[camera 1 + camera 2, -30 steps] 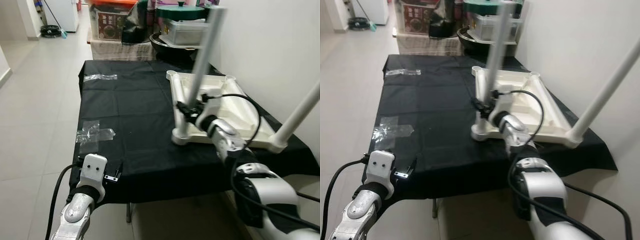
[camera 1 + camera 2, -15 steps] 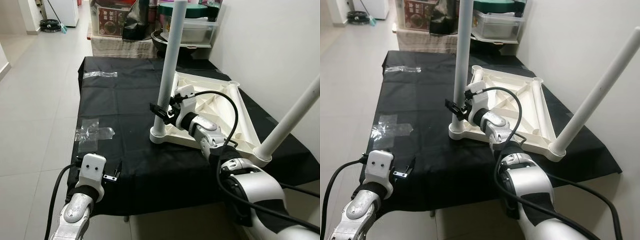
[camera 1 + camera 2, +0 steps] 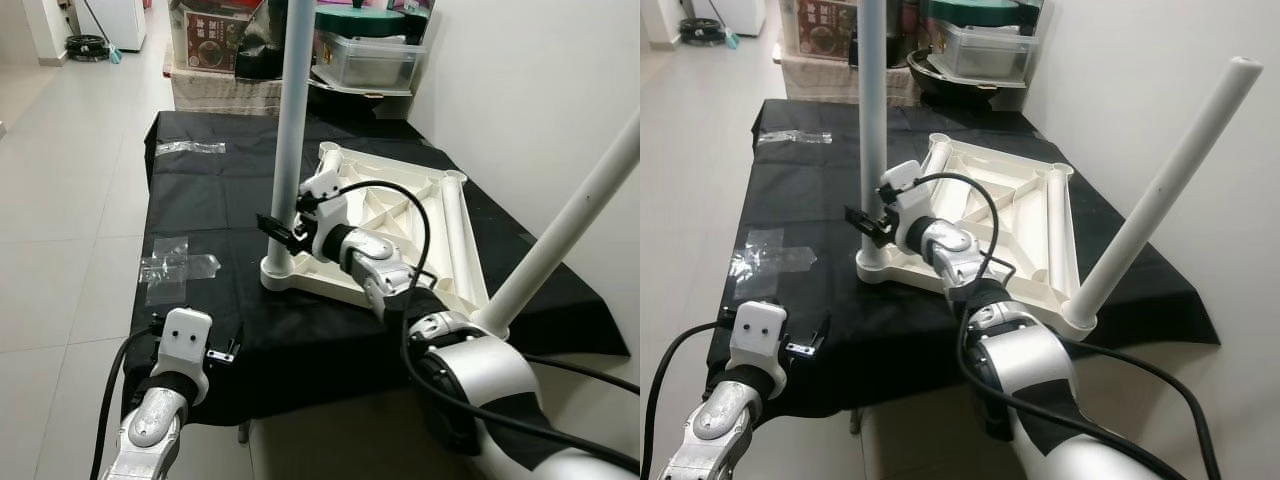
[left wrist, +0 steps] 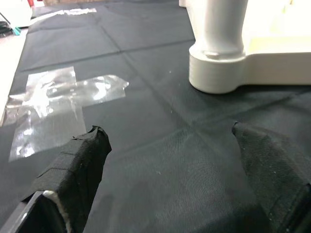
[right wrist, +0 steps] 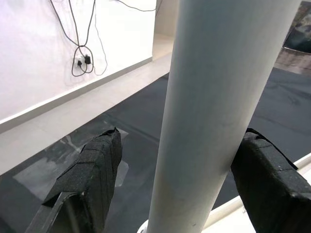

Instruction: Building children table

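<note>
A white plastic children's table [image 3: 400,215] lies upside down on a black cloth [image 3: 200,200]. One white leg [image 3: 293,120] stands upright in the corner socket [image 3: 278,272] nearest my left. A second leg [image 3: 575,215] leans up and out from the near right corner. My right gripper [image 3: 280,228] is low on the upright leg, open, one finger on each side. In the right wrist view that leg [image 5: 214,107] runs between the fingers [image 5: 92,184], with a gap on one side. My left gripper [image 3: 225,350] hovers open over the cloth's front left edge, holding nothing.
Clear tape [image 3: 175,268] is stuck to the cloth on the left, with another strip [image 3: 190,148] further back. Boxes and a plastic tub [image 3: 370,60] are stacked behind the table. A white wall [image 3: 540,80] runs close along the right. Tiled floor [image 3: 70,200] lies to the left.
The upturned table has swung and slid to my left along with my right gripper, and its near leg now stands upright. The view has shifted too. The left gripper has stayed put.
</note>
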Available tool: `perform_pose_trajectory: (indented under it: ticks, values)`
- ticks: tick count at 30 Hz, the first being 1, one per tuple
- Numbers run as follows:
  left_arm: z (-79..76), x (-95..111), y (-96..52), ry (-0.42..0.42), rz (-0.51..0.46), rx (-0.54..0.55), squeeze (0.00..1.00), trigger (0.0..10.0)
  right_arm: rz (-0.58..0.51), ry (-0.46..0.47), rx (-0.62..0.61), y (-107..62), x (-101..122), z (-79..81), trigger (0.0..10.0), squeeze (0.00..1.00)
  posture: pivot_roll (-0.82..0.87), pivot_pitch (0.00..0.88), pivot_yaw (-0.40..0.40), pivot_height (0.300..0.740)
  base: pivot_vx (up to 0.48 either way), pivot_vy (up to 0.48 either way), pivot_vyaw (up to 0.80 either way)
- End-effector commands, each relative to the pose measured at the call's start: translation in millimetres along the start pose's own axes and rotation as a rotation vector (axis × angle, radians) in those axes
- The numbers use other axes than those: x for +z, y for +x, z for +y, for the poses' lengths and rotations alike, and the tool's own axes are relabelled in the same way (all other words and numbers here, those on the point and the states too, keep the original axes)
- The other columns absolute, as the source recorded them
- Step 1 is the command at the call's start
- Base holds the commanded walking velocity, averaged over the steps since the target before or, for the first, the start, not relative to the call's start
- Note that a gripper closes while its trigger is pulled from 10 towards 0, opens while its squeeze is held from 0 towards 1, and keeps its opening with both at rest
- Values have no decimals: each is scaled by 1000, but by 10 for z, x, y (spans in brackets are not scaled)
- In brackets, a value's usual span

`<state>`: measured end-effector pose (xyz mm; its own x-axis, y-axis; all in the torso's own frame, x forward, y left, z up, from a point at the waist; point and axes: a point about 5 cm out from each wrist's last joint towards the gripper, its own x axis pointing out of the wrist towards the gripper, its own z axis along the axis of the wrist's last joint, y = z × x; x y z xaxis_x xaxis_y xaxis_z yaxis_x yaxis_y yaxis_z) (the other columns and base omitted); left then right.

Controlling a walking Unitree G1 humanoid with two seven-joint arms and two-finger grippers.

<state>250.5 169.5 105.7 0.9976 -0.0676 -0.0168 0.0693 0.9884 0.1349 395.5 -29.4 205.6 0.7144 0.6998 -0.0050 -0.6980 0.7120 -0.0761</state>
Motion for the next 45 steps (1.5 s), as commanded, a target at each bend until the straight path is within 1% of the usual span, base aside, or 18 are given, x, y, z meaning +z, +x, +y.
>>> perform_pose_trajectory:
  ticks: [1, 10, 11, 12, 13, 14, 24, 27, 28, 29, 30, 33, 35, 36, 38, 39, 41, 45]
  values:
    - [-23, 2, -14, 9, -6, -7, 0, 10000, -12, -39, 27, 47, 54, 69, 10000, 0, 122, 0, -182, 740, 0, 0, 0]
    - [-53, 18, 22, 9, -10, -17, 0, 10000, -15, -21, -19, 148, 41, 239, 10000, 0, 122, 0, -182, 740, 0, 0, 0]
    - [-44, 18, 18, 9, -10, -15, 0, 10000, -23, 1, -37, 159, 49, 249, 8235, 0, 124, 0, -183, 740, 0, 0, 0]
    - [-44, 18, 18, 9, -10, -15, 0, 10000, -23, 1, -37, 159, 49, 249, 8235, 0, 124, 0, -183, 740, 0, 0, 0]
    - [-35, 15, 11, 10, -9, -13, 0, 10000, -33, 25, -60, 167, 58, 250, 1020, 0, 124, 0, -183, 740, 0, 0, 0]
    - [-32, 9, 3, 10, -7, -12, 0, 10000, -40, 57, -84, 170, 61, 243, 0, 0, 124, 0, -184, 740, 0, 0, 0]
    - [-65, -4, 19, 7, -4, -21, 0, 10000, -13, 136, -267, 152, -6, 169, 0, 0, 112, 0, -176, 740, 0, 0, 0]
    - [-73, -4, 29, 7, -6, -26, 0, 10000, 46, 136, -453, 80, -106, 43, 0, 0, 100, 0, -169, 740, 0, 0, 0]
    - [-71, -3, 31, 7, -7, -26, 0, 10000, 80, 142, -592, 6, -172, -62, 0, 0, 99, 0, -168, 740, 0, 0, 0]
    - [-71, -3, 31, 7, -7, -26, 0, 10000, 80, 142, -592, 6, -172, -62, 0, 0, 99, 0, -168, 740, 0, 0, 0]
    - [-66, -5, 29, 7, -7, -25, 0, 10000, 105, 133, -736, -100, -247, -182, 0, 0, 95, 0, -165, 740, 0, 0, 0]
    - [-62, -7, 26, 6, -6, -25, 0, 10000, 121, 134, -845, -196, -311, -275, 0, 0, 95, 0, -165, 740, 0, 0, 0]
    - [-60, -18, 14, 5, -2, -26, 0, 10000, 126, 104, -1008, -471, -447, -531, 0, 0, 85, 0, -154, 740, 0, 0, 0]
    - [-60, -18, 14, 5, -2, -26, 0, 10000, 126, 104, -1008, -471, -447, -531, 0, 0, 85, 0, -154, 740, 0, 0, 0]
    - [-60, -22, 11, 5, 0, -28, 0, 10000, 130, 66, -1160, -760, -466, -827, 0, 0, 76, 0, -149, 740, 0, 0, 0]
    - [-60, -22, 11, 5, 0, -28, 0, 10000, 130, 66, -1160, -760, -466, -827, 0, 0, 76, 0, -149, 740, 0, 0, 0]
    - [-58, -23, 25, 5, 0, -31, 0, 10000, 91, -6, -1377, -1194, -297, -1263, 0, 0, 65, 0, -142, 740, 0, 0, 0]
    - [-61, -25, 32, 5, -1, -34, 0, 10000, 66, -49, -1495, -1435, -183, -1456, 0, 0, 59, 0, -136, 740, 0, 0, 0]
